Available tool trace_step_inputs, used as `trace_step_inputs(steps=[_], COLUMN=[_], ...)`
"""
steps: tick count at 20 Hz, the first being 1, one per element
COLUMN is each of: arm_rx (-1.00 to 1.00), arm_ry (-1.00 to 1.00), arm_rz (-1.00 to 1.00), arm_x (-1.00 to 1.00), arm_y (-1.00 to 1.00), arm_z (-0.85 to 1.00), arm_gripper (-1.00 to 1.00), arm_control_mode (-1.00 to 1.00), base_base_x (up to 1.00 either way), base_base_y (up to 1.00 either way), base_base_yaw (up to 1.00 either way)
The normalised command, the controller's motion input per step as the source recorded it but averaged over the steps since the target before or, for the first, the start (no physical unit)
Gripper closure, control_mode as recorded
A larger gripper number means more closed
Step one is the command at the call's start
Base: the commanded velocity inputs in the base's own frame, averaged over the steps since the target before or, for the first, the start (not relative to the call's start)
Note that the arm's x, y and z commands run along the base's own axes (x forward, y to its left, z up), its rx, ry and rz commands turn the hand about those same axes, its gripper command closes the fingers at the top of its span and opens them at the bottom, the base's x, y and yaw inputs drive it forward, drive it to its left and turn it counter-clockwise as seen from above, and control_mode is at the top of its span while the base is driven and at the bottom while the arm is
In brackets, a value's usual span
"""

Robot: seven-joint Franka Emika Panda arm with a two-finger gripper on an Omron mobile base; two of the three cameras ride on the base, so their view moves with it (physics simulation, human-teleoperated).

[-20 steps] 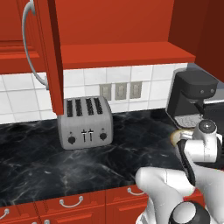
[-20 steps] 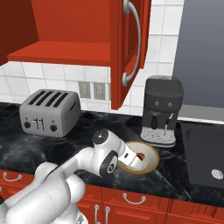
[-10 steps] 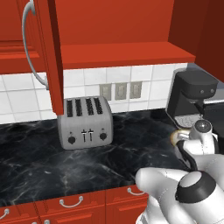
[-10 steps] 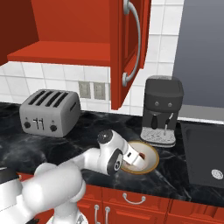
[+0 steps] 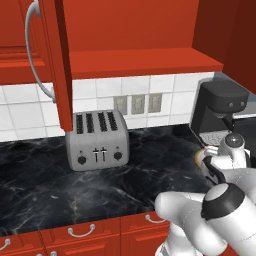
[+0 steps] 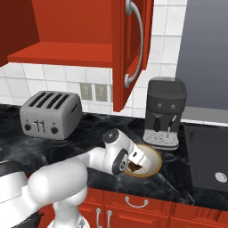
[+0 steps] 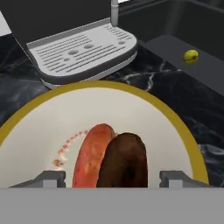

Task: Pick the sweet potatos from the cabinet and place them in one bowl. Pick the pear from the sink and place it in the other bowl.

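**Mia:** Where is the robot's arm?

**Ben:** It reaches over the black counter point(image 6: 53, 147), in front of the open red cabinet point(image 6: 129, 49). The gripper point(image 7: 116, 178) hangs just above the cream bowl point(image 7: 39, 127). Its two tips stand apart, one on each side, and they grip nothing.

**Mia:** So where are the sweet potatoes?

**Ben:** Both lie in that bowl, right under the gripper. The orange sweet potato point(image 7: 89, 155) and the brown sweet potato point(image 7: 124, 162) touch, side by side. Their long sides point away from the hand, toward the coffee machine point(image 6: 165, 111).

**Mia:** Then that part looks done?

**Ben:** It seems so. The pear point(image 7: 190, 56) comes next, I think.

**Mia:** Which way is the pear from the gripper?

**Ben:** In the hand view it is far up and to the right, well apart from the bowl. It is a little yellow ball in the dark sink point(image 6: 209, 156). The sink lies on the robot's right, past the coffee machine.

**Mia:** Is anything in the way?

**Ben:** The coffee machine's grey drip tray point(image 7: 81, 48) sits just beside the bowl. The sink's rim lies between the bowl and the pear too. The arm will likely need to lift first, then go right. The toaster point(image 5: 97, 140) is off to the left, well apart, so it is no bother.

**Mia:** And the second bowl?

**Ben:** I cannot tell where it is.
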Motion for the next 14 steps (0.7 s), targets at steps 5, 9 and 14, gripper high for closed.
trace_step_inputs(steps=[5, 9, 14], arm_rx=[0.0, -0.02, 0.0], arm_ry=[0.02, 0.0, 0.0], arm_rz=[-0.01, -0.02, 0.0], arm_x=[-0.05, -0.1, -0.35], arm_y=[0.0, 0.19, 0.3], arm_z=[0.02, 0.49, 0.62], arm_gripper=[-1.0, -1.0, -1.0], arm_control_mode=[-1.0, -1.0, -1.0], base_base_x=[0.0, 0.0, 0.0], base_base_y=[0.0, 0.0, 0.0], base_base_yaw=[0.0, 0.0, 0.0])
